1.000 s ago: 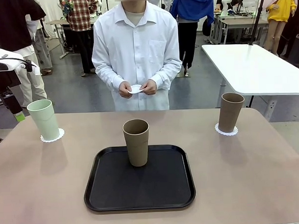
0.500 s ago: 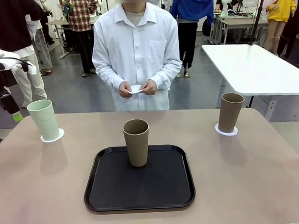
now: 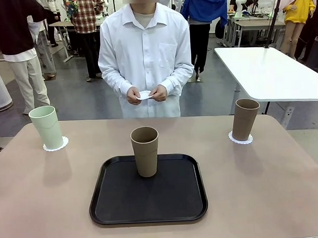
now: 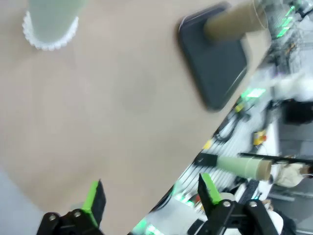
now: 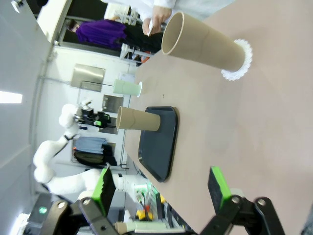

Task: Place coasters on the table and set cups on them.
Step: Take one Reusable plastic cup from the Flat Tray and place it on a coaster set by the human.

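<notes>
Front view, mint cup [image 3: 46,126]: upright on a coaster [image 3: 63,143], far left of the worktop [image 3: 266,188].
Tan cup [image 3: 245,118]: on its coaster [image 3: 240,140], far right.
Second tan cup [image 3: 145,151]: standing in the black tray [image 3: 120,204], centre.
Third coaster [image 3: 144,94]: held by the person [image 3: 144,51].
Left hand [image 4: 150,191]: spread wide, empty; blurry, apparently above the worktop's edge.
Right hand [image 5: 160,182]: wide apart, gripping nothing.
</notes>
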`<action>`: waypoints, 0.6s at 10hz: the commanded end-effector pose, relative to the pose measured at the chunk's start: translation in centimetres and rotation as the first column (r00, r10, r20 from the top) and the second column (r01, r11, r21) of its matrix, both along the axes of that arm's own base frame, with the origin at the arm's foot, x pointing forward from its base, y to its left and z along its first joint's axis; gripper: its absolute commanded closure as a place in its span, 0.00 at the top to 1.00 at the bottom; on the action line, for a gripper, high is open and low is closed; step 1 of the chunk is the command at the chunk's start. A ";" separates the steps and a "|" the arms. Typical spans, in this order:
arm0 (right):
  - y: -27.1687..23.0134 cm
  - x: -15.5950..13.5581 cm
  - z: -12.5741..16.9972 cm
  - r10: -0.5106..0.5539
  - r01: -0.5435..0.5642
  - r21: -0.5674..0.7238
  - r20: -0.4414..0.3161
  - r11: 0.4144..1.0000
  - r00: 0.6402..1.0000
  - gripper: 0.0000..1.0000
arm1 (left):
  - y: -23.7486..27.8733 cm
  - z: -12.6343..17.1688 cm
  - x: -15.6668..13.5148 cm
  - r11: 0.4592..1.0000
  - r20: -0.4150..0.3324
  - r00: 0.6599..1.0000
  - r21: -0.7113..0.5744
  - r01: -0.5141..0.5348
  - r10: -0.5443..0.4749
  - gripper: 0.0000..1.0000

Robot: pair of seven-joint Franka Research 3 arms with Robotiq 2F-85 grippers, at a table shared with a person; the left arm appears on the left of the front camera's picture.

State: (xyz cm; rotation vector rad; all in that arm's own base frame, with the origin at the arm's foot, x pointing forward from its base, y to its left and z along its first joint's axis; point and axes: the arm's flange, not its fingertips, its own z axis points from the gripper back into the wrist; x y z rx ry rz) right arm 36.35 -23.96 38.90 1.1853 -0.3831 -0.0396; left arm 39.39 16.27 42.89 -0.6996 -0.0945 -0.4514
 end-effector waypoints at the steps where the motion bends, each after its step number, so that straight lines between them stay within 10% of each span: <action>1: 0.1 0.2 0.0 -0.008 0.008 0.003 0.008 1.000 1.000 1.00 | 2.9 -3.1 0.5 0.941 0.022 0.988 -0.309 -0.140 0.154 1.00; 4: 0.1 0.2 0.0 -0.008 0.008 0.003 0.008 1.000 1.000 1.00 | 7.5 -5.1 -0.6 0.830 0.018 0.938 -0.474 -0.296 0.345 1.00; 6: 0.1 0.2 0.0 -0.008 0.008 0.003 0.008 1.000 1.000 1.00 | 10.1 -5.4 -0.6 0.804 -0.061 0.957 -0.528 -0.273 0.285 1.00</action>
